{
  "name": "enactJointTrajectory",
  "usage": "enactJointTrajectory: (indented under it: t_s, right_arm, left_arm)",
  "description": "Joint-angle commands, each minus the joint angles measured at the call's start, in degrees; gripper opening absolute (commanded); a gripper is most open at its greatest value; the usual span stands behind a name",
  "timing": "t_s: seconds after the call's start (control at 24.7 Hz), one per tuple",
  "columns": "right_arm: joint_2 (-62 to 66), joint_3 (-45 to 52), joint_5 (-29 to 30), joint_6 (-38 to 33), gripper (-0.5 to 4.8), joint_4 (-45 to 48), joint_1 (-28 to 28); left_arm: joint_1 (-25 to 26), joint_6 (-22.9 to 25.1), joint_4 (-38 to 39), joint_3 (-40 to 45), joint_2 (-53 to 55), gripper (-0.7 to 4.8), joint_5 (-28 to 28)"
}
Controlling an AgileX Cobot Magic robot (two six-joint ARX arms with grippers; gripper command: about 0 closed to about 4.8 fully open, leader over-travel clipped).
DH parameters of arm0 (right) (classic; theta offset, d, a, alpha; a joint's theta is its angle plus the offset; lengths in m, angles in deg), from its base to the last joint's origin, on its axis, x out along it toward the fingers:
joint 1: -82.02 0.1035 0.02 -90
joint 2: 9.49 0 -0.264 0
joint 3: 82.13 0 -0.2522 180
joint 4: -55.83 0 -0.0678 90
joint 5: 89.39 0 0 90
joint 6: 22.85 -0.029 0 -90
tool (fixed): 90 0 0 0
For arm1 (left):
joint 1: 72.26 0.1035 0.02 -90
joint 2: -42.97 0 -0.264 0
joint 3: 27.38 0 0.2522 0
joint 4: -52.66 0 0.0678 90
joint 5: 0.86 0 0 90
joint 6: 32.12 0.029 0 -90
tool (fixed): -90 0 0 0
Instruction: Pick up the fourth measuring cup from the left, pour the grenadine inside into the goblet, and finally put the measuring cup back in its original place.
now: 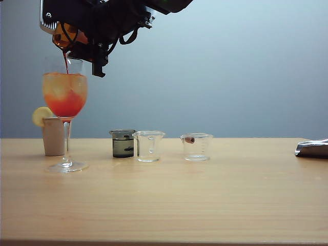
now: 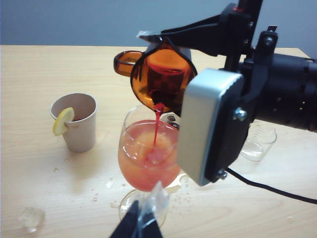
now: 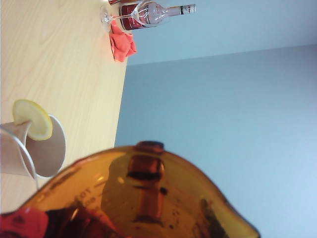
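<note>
The right gripper (image 1: 84, 38) hangs above the goblet (image 1: 65, 97), at about ten o'clock in the exterior view, and its jaws are about half closed around the amber measuring cup (image 2: 161, 79), which is tipped far over with its lip pointing down. A thin thread of grenadine (image 2: 156, 126) falls from the lip into the bowl of the goblet, where the drink is red at the bottom and orange higher up. To do this step well, I think the cup should keep its lip over the middle of the bowl and turn more only slowly, so the syrup does not run along the outside wall or splash over the rim; some red liquid is visible inside the cup, so the pour does not look finished. The left gripper (image 2: 143, 225) is high, though close to the foot of the goblet in its own wrist view; its tips look almost together, but I cannot tell if they hold anything. Counting now: two goblets, one beige paper cup (image 1: 54, 136) with one lemon slice (image 1: 41, 116) just at nine o'clock of the stem, and three measuring cups on the table (image 1: 164, 200), namely one dark cup (image 1: 123, 143), one clear cup (image 1: 148, 145) touching it, and one more clear cup (image 1: 197, 146) toward three o'clock. With the amber one that makes four. The place for putting it back I cannot name surely.
</note>
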Motion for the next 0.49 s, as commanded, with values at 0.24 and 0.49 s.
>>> enactJointTrajectory:
  t_s: [0.24, 0.49]
  right_arm:
    - [-0.3, -0.2, 0.0, 2.5, -0.05, 3.1, 0.2]
    - [-0.3, -0.2, -0.2, 5.0, -0.05, 3.6, 0.2]
  left_arm:
    - [0.0, -0.2, -0.3, -0.3, -0.1, -0.06, -0.4]
    - [0.0, -0.2, -0.3, -0.3, -0.1, -0.06, -0.4]
